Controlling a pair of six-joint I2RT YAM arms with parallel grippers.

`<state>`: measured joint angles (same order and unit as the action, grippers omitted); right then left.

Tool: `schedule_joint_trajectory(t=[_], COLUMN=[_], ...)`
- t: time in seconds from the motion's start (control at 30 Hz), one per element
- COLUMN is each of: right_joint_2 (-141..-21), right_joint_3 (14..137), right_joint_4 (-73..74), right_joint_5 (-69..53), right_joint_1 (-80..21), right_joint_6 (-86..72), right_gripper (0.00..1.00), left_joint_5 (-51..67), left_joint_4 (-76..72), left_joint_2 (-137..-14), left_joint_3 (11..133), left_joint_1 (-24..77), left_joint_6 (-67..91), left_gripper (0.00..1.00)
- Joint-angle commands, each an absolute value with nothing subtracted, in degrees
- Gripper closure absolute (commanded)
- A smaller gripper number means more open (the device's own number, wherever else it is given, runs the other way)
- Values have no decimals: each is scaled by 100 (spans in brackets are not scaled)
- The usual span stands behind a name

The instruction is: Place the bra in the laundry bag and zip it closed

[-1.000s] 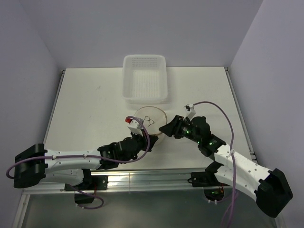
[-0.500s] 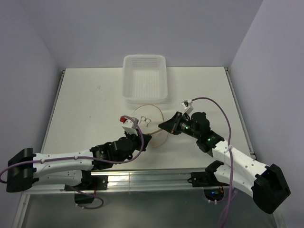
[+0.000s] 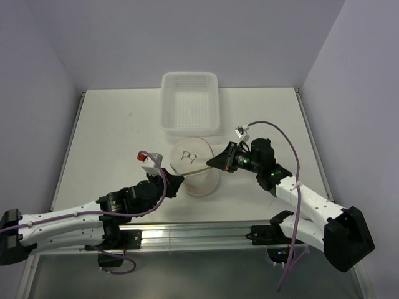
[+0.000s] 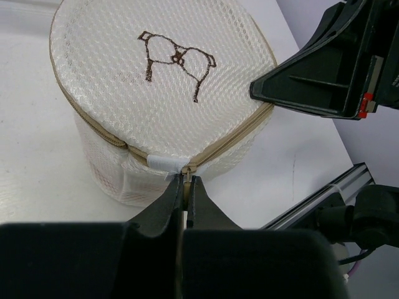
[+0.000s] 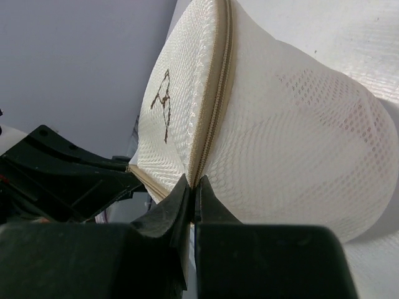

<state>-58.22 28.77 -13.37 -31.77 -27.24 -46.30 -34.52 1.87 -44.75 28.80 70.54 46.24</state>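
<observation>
The laundry bag [image 3: 197, 169] stands upright at the table's middle, a cream mesh cylinder whose lid [image 4: 162, 75] carries a dark bra outline. A tan zip runs round the rim. My left gripper [image 3: 177, 181] is at its near-left side, shut on the metal zip pull [image 4: 185, 177] beside a white tab. My right gripper [image 3: 211, 166] is at the bag's right side, shut on the zip seam of the rim [image 5: 206, 149]. The bra is hidden; I cannot see it through the mesh.
A white perforated basket [image 3: 190, 103] stands just behind the bag, near the table's far edge. An aluminium rail [image 3: 206, 230] runs along the near edge by the arm bases. Grey walls rise on both sides.
My right gripper has shut on the bag's rim. The left arm has drawn back toward the near left with the zip pull, and the bag has shifted slightly with it.
</observation>
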Motion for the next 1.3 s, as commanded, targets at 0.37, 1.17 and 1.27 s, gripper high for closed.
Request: schedule_joint_trajectory(t=[0.37, 1.17, 1.27], right_joint_2=[-6179, -3150, -2595], right_joint_3=[2812, 3112, 3059], right_joint_4=[-1415, 632, 790], right_joint_5=[-2637, 461, 1069], right_joint_1=[-2637, -2637, -2637], right_joint_6=[-4175, -3419, -3314], right_gripper=[100, 0, 0], left_joint_5=[-4263, -4693, -4711], left_joint_4=[378, 1219, 1572], left_joint_2=[-4210, -4324, -4307], left_joint_3=[3295, 4280, 4333], left_joint_1=[6899, 6838, 6838], left_joint_6=[3947, 3630, 3797], left_gripper=[62, 1, 1])
